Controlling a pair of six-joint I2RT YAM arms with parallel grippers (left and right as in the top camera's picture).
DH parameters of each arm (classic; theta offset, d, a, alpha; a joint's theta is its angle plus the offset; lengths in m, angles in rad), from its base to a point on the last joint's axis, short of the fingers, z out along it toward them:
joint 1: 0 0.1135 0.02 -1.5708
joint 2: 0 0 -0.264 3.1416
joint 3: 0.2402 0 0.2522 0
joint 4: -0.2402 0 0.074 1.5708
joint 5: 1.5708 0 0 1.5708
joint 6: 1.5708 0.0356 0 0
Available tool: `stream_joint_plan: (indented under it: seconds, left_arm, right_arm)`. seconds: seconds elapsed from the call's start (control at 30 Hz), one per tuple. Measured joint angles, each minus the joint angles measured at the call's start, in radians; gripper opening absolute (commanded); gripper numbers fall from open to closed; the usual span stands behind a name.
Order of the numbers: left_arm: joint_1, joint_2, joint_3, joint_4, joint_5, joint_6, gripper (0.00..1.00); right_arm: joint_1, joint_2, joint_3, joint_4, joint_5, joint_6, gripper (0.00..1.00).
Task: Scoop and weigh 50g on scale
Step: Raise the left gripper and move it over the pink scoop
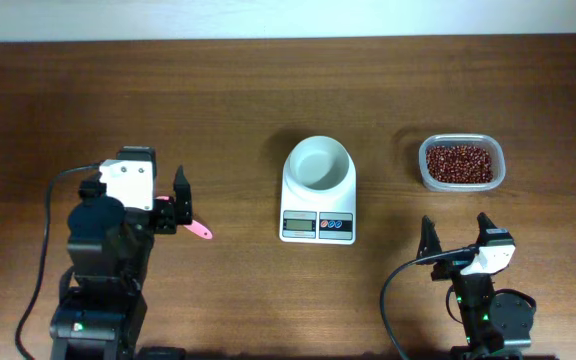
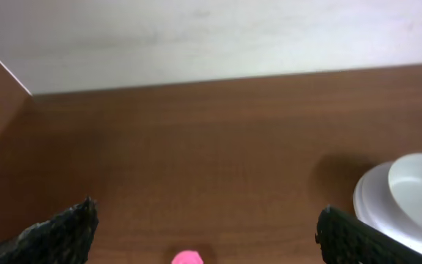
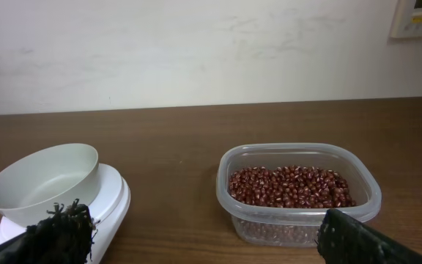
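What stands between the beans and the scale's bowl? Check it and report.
Nothing visible. Only bare table lies between the clear tub holding the beans and the scale, whose bowl is empty. The open right gripper also has a clear path to the tub, which has no lid.

Scale point(image 1: 318, 205): small, white, flat on the table at centre of the overhead frame. Round white bowl point(image 1: 318, 163) on its top, upright, empty. Grey display point(image 1: 297, 226) and blue and red buttons point(image 1: 333, 225) along its lower edge; reading not legible.

Beans point(image 1: 459, 163): small dark red-brown oval grains, loose heap inside a clear rectangular tub point(image 1: 501, 150), right of centre, upper half of frame. They fill it partway, below the rim. Tub stands apart from the scale, not touching.
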Motion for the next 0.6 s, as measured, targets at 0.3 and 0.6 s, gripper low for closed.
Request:
stream_joint_plan:
  seconds: [0.3, 0.6]
  left_arm:
    - [0.000, 0.058, 0.000, -0.085, 0.001, 0.000, 0.99]
    - [0.000, 0.072, 0.000, -0.085, 0.001, 0.000, 0.99]
  right_arm:
    - [0.000, 0.000, 0.000, 0.000, 0.000, 0.000, 0.99]
    - [0.000, 0.000, 0.000, 0.000, 0.000, 0.000, 0.99]
